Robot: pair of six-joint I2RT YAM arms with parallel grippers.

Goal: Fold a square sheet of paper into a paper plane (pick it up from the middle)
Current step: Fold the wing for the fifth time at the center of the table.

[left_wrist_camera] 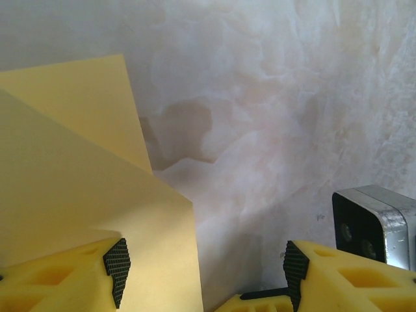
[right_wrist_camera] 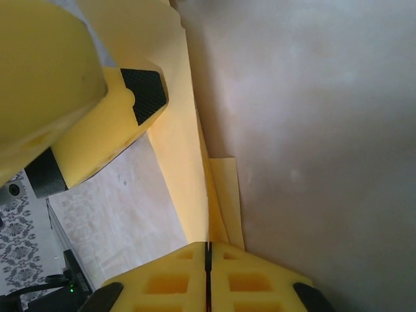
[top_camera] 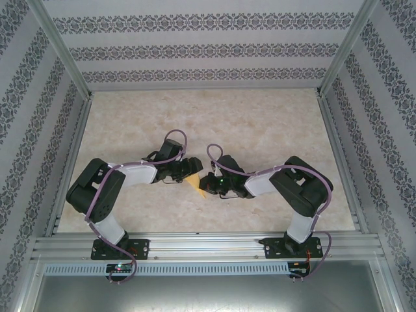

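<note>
left gripper (top_camera: 184, 170) of mine, seen from above, points in over the middle of the table (top_camera: 260, 123) and meets my right gripper (top_camera: 211, 184) tip to tip. i count two arms, two grippers and one yellow paper (top_camera: 195, 186), a small pointed piece between and just under the two tips. from up here i cannot tell how either pair of jaws stands.

on my left wrist camera, the left gripper (left_wrist_camera: 205, 279) stands wide open with nothing clamped. i see two yellow fingers, each with one black ribbed pad (left_wrist_camera: 117, 263). the finger at the picture's left sits over the yellow paper (left_wrist_camera: 71, 195), the other over bare marbled table (left_wrist_camera: 279, 97). the paper shows two layers, one overlapping the other. one grey metal block (left_wrist_camera: 380, 218) sits at the right edge.

on my right wrist camera, the right gripper (right_wrist_camera: 208, 276) is closed, its two fingers pressed together with a thin edge of the yellow paper (right_wrist_camera: 175, 136) running into the seam between them. one finger (right_wrist_camera: 110, 123) of the left gripper hangs just beside the sheet.
</note>
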